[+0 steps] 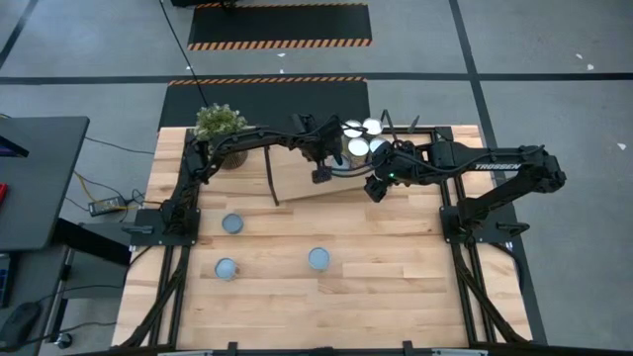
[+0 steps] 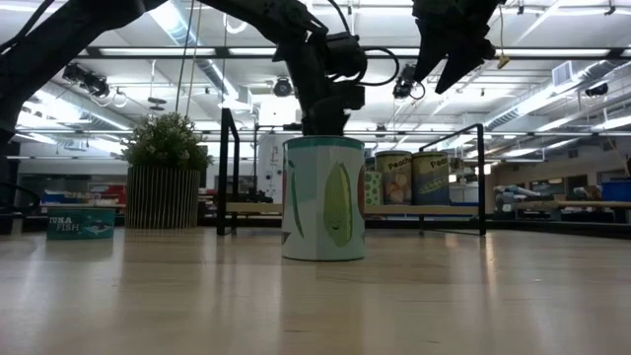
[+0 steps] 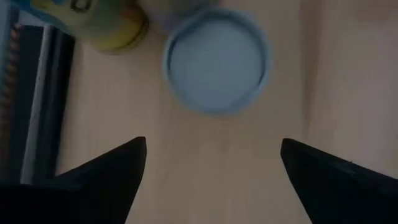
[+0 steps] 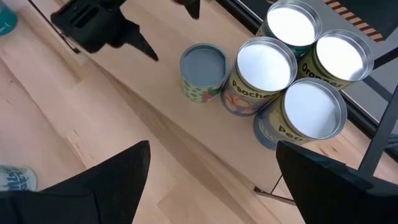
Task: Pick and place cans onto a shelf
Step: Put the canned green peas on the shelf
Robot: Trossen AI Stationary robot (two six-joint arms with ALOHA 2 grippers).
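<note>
Nearest the low camera stands a can with a green pod on its label on the table (image 2: 315,306), under the left arm's dark wrist. Both grippers hang over the shelf (image 1: 307,186), the tilted plywood board at the table's far side. Left gripper (image 3: 211,168) has its fingers (image 3: 112,168) spread wide with nothing between them, and a blue-grey-topped can (image 3: 216,60) stands upright on the shelf just ahead of the tips; in the right wrist view that same can (image 4: 203,73) stands right beside a silver-topped can, close beside the left gripper (image 4: 102,25). Right gripper (image 4: 211,180) is spread too and holds nothing. Ahead of it and a little to one side, four silver-topped cans (image 4: 267,74) stand bunched and touching on the shelf, the nearest to the grey one just beside it. From above, this cluster (image 1: 361,136) lies between the two grippers' wrists at the shelf's far end, with the right gripper (image 1: 376,188) on the near side of it. Three more cans stand well apart on the table, far from both grippers: one (image 1: 233,224) toward the left arm's base, one (image 1: 226,268) nearer the front edge, and one (image 1: 318,259) near the middle. A plant (image 1: 220,124) stands at the far corner beside the left arm.
</note>
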